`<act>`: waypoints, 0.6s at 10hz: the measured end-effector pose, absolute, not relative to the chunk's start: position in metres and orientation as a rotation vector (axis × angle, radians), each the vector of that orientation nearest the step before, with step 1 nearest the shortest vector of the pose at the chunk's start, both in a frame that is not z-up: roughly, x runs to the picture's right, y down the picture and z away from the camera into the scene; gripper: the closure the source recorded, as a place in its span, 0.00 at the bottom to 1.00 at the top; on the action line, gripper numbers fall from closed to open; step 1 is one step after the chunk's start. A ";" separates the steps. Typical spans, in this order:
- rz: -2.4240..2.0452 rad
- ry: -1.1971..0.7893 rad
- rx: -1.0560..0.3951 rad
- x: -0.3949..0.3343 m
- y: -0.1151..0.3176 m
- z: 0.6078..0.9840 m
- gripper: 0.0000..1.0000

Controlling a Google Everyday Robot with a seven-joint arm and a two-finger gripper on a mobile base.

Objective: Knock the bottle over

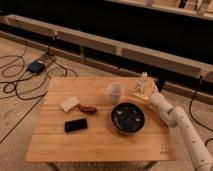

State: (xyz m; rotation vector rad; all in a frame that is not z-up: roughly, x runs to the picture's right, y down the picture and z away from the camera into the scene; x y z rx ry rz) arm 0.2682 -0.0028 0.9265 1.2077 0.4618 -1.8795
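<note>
The bottle (143,80) is small, slim and clear with a pale cap. It stands upright near the far right edge of the wooden table (100,135). My gripper (139,92) is at the end of the white arm (177,122) that reaches in from the lower right. It sits at about the bottle's mid-height, on its near side. A translucent plastic cup (115,92) stands upright just left of the gripper.
A dark bowl (128,118) lies in front of the cup and gripper. A pale sponge-like block (69,103), a brown item (88,108) and a black phone-like slab (75,125) lie on the table's left half. Cables and a box (36,66) lie on the floor at left.
</note>
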 end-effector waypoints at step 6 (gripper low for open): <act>-1.937 0.388 1.201 0.271 -0.017 0.913 0.20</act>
